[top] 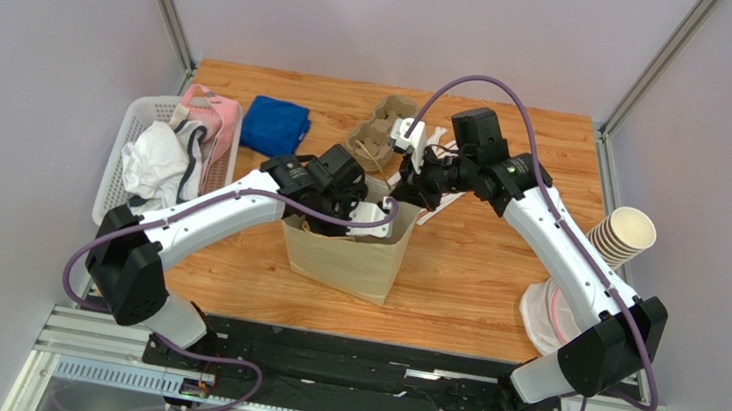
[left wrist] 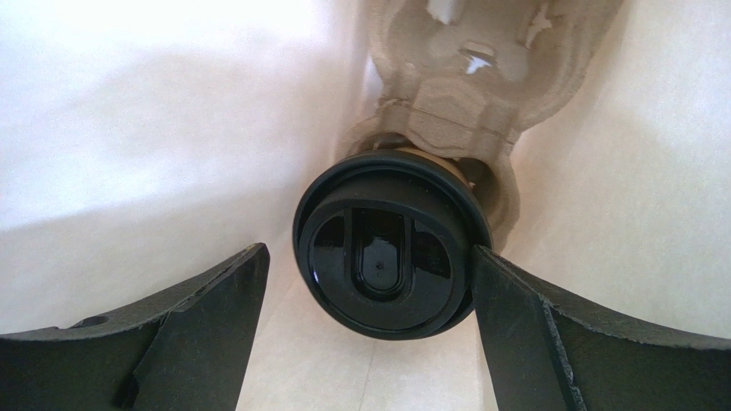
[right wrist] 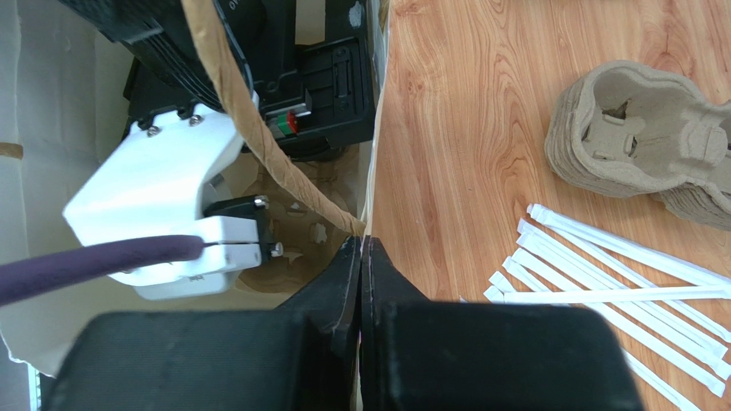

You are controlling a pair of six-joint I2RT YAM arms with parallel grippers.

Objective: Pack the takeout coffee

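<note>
The takeout coffee (left wrist: 383,257), a cup under a round black lid, stands in a moulded pulp carrier (left wrist: 455,111) at the bottom of the tan paper bag (top: 346,257). My left gripper (left wrist: 367,250) reaches down into the bag and is open. Its right finger (left wrist: 515,317) is at the lid's edge and its left finger (left wrist: 214,317) is apart from it. My right gripper (right wrist: 362,244) is shut on the bag's upper rim (right wrist: 257,137) at its far right corner. In the top view the left gripper (top: 359,210) hides the cup.
A stack of pulp carriers (right wrist: 635,141) and several white wrapped straws (right wrist: 618,274) lie behind the bag. Stacked lidless cups (top: 622,238) lie at the right edge. A white basket (top: 127,159) of cloths and a blue cloth (top: 275,127) sit at the left.
</note>
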